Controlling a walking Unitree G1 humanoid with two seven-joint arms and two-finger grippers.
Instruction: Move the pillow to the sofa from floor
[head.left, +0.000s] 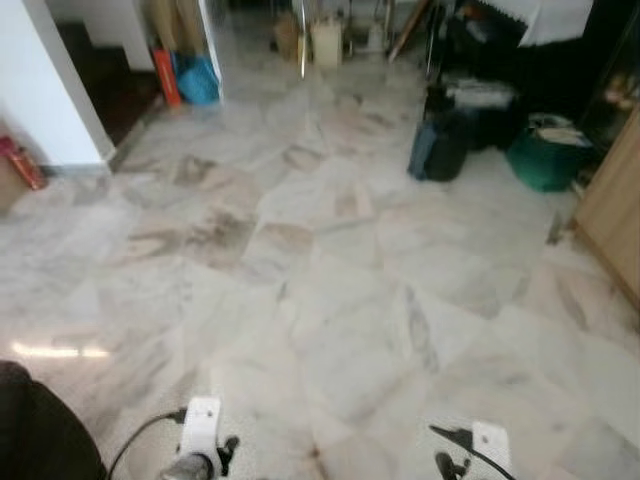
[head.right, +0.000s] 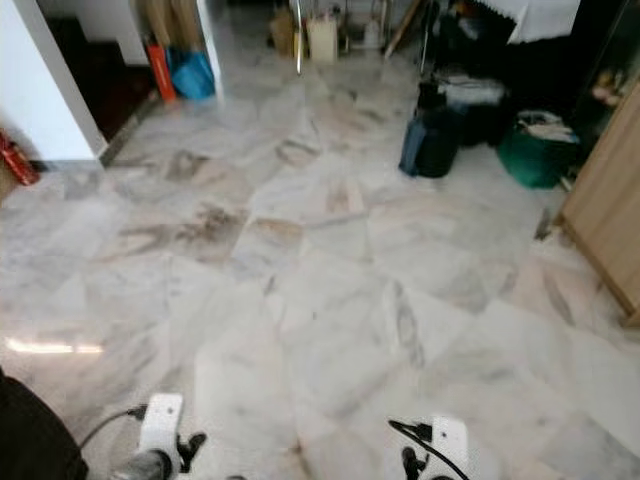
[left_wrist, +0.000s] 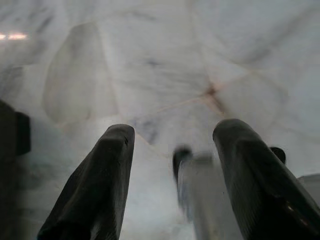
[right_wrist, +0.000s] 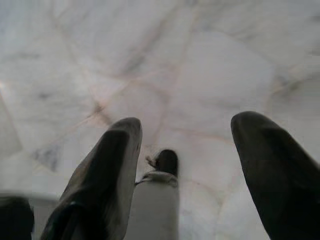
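Nearest the camera, the left end effector (left_wrist: 172, 150) and right end effector (right_wrist: 185, 145) hang low over the marble floor (head.left: 330, 280), both spread wide and holding nothing. Beyond lie a dark bag (head.left: 437, 150) and green basket (head.left: 545, 160). The pillow lies outside these views, so direction, axis and nearer arm cannot be told.

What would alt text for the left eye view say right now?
A wide stretch of pale marble floor lies ahead, slightly blurred, with dark bags and a green basket at the far right. A wooden cabinet edges the right side, a white wall the left. Both arms sit low at the bottom edge.
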